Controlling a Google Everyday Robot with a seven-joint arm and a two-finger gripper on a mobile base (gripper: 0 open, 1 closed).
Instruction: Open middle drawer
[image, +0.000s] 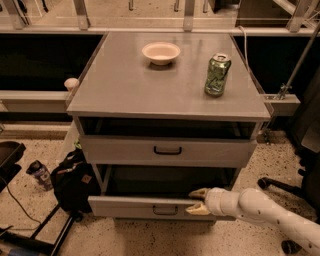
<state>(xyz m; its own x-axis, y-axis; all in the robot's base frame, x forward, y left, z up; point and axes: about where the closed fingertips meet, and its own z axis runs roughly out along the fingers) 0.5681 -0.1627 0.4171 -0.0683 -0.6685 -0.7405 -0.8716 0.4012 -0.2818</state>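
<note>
Two gripper (190, 201) fingers part-spread astride top lip of middle drawer (130, 206), 2nd tier & partway out, firm pinch unclear; rigid front prob slides light on rails, best pulled via centre bar handle (165, 210).

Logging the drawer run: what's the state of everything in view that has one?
middle drawer: pulled well out.
top drawer: looks partly out.
gripper: at the middle drawer's front edge, right of its handle.
can: upright on the cabinet top.
bowl: upright, looks empty.
</note>
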